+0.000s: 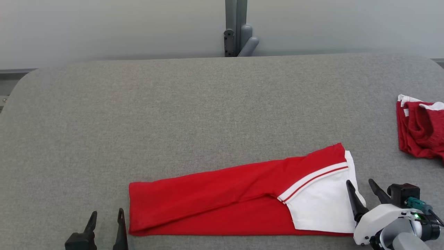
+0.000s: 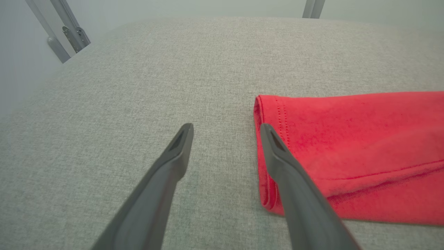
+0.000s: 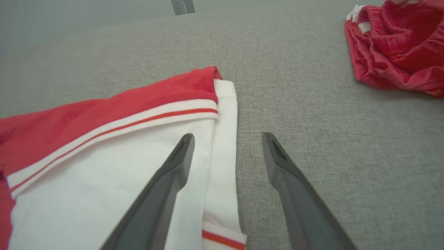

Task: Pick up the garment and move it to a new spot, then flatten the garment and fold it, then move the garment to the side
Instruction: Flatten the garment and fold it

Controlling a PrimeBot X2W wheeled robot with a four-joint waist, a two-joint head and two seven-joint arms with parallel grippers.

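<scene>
Grey woven fabric covers the table point(image 1: 138, 104), which runs back to a pale wall with a metal post point(image 1: 236, 27) behind its far edge. At the near left, the left claw point(image 1: 107, 211) has its two dark fingers spread apart with nothing between them, and it sits just beside the red end of the garment point(image 1: 225, 194). Its wrist view puts one finger over bare table and the other across that end's edge, though contact cannot be judged. That view also picks out two rows of stitching along the hem. At the near right, the right claw point(image 1: 359, 181) is likewise parted and empty. It straddles the garment's white end, one finger over white cloth and one over the table. Its wrist view brings out a white band with a thin red stripe and a narrow white flap along the edge. From the head view the garment lies whole as a long folded strip near the front edge, red on the left and white on the right. Well apart, at the far right, sits a crumpled red cloth point(image 1: 421, 128) with white trim.
</scene>
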